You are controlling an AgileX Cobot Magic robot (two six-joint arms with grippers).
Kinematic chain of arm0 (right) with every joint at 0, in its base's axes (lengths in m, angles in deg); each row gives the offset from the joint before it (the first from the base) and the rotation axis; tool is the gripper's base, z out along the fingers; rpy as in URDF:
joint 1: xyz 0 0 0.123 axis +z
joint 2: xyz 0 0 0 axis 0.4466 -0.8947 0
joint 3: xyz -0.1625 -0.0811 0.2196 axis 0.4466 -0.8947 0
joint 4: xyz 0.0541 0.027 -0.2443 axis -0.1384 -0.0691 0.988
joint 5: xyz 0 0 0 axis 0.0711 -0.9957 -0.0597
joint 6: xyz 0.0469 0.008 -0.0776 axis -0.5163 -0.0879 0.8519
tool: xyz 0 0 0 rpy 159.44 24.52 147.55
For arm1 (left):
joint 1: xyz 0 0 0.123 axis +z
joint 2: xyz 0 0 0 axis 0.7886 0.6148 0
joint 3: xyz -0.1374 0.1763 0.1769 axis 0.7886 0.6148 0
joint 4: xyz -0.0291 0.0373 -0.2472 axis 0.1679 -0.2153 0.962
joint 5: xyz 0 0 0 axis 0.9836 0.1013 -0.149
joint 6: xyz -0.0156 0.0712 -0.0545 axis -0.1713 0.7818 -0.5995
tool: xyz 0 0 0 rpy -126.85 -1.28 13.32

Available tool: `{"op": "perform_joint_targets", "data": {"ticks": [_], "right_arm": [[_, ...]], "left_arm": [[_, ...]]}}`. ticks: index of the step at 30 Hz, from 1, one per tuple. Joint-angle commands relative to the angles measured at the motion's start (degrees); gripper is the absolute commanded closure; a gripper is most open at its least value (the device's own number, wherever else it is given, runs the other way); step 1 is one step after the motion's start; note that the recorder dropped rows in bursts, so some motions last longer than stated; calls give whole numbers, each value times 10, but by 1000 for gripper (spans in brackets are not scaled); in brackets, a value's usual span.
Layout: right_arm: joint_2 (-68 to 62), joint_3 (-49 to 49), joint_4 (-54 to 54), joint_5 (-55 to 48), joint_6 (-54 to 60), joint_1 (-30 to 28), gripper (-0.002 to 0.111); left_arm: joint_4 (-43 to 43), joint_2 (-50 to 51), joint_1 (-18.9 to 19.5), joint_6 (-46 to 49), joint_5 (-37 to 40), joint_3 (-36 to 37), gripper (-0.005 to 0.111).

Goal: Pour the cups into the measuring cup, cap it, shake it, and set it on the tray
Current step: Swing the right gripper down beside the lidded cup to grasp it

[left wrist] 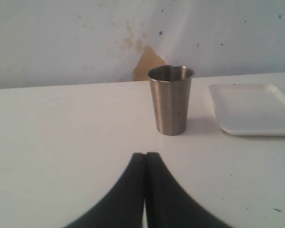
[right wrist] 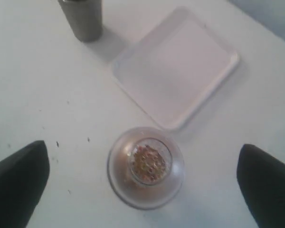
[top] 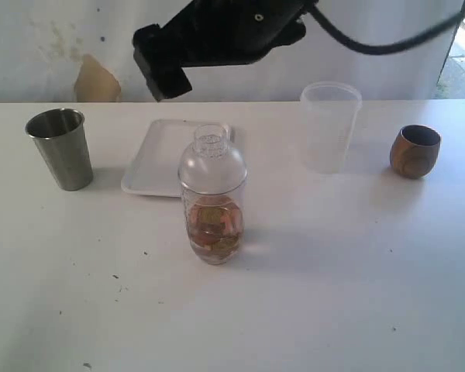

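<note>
The clear measuring cup (top: pixel 212 225) stands mid-table holding brownish-orange pieces, with a clear dome lid (top: pixel 211 164) on top. In the right wrist view I look straight down on it (right wrist: pixel 146 167). My right gripper (right wrist: pixel 141 146) hangs above it, open wide, one finger on each side and touching nothing. The steel tumbler (top: pixel 60 147) stands upright at the left, ahead of my left gripper (left wrist: pixel 145 157), which is shut on nothing and low over the table. At the right is the brown wooden cup (top: pixel 415 151). The white tray (top: pixel 161 159) lies just behind the measuring cup.
A frosted translucent container (top: pixel 329 124) stands at the back right, between the tray and the wooden cup. The black right arm (top: pixel 217 31) and its cable reach in from the top. A wall runs along the table's far edge.
</note>
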Motion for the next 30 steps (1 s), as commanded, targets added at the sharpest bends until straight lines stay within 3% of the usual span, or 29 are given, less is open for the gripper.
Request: {"op": "perform_joint_targets", "data": {"ticks": [1,6,14,25,30], "right_arm": [[65,-136,-4,155,37,32,3],[109,-300,-2,340,27,48,3],[120,-461,2,547,-16,35,3],[106,-621,-42,813,-16,-5,3],[19,-633,-55,894,18,-12,3]], "left_arm": [[3,-3,0,0,-5,4,107],[3,-3,0,0,-5,4,107],[3,-3,0,0,-5,4,107],[3,-3,0,0,-5,4,107],[3,-3,0,0,-5,4,107]]}}
